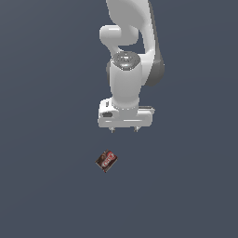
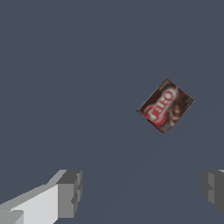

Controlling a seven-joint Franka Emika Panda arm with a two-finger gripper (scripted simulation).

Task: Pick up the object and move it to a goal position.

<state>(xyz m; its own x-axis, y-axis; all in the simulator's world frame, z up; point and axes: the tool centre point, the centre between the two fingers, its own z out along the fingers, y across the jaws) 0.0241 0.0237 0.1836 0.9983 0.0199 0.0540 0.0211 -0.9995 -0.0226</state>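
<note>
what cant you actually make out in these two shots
- Arm, exterior view: its upper part is cut off by the top edge, base unseen.
- Hand, wrist view: only the fingers' tips show; the bottom and side edges crop them.
- Box: label text too blurred to read surely; tiny in the exterior view.
- Goal position: no marker in either view.

Exterior view high, distant; wrist view near, downward; both show box (image 1: 106, 161) (image 2: 166, 105).
</note>
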